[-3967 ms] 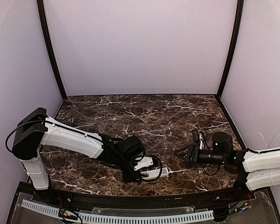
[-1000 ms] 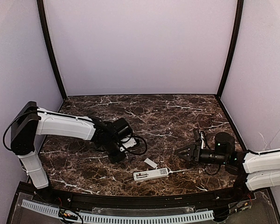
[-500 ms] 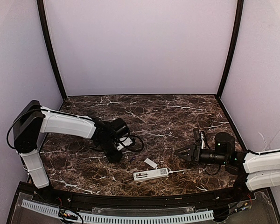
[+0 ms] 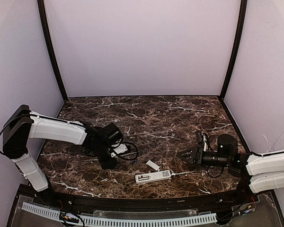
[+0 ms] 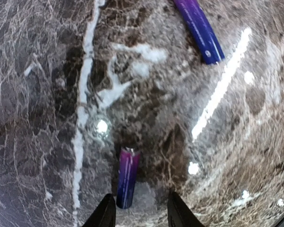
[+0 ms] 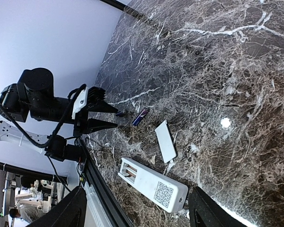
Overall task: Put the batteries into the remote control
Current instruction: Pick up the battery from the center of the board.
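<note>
The left tool [image 5: 139, 216] points down, fingers parted — the right tool [image 4: 187, 144] level, spread wide.

In the left wrist view, the top edge is cutting off one end of the upper battery [image 5: 199, 29]. The bottom edge is cutting off the left gripper [image 5: 140, 201], so only its finger tips [image 5: 105, 215] are showing. In the top view, the remote control [image 4: 153, 177] is looking too small to tell what is sitting in its recess. In the right wrist view, the right gripper [image 6: 141, 190] is peeking in only as two dark bits at the bottom edge, and a tiny battery [image 6: 119, 114] is looking too small to tell if it is touching a left finger.
</note>
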Motion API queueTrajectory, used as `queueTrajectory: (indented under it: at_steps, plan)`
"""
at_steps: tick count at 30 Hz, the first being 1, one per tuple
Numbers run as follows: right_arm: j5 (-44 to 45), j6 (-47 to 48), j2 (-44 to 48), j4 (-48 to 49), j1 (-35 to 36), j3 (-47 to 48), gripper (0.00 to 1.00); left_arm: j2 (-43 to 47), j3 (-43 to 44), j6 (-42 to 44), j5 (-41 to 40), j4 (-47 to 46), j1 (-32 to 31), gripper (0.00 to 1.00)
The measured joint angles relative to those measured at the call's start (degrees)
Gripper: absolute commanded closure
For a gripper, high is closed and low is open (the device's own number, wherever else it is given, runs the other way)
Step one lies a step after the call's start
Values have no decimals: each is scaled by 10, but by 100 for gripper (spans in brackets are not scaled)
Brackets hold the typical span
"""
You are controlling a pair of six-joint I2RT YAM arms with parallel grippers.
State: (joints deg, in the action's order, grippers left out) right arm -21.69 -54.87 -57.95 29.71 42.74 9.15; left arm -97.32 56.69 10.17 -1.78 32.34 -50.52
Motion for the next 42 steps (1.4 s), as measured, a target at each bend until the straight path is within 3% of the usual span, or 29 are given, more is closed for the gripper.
queueTrajectory:
  at_steps: [6,12,19,26,37,42]
  plan:
    - [-5,2,-16,6,0,2,28,118,-111,42,36,-82,8,56]
    - [-12,2,-33,18,0,4,28,161,-156,69,77,-166,26,54]
    - [-13,4,-33,20,0,9,28,162,-160,106,129,-190,63,65]
    - [-17,5,-43,27,0,14,28,132,-155,128,173,-194,82,67]
    - [-17,8,-45,35,0,14,28,96,-144,151,166,-182,93,71]
    - [-18,9,-45,35,0,14,28,95,-144,156,163,-179,102,77]
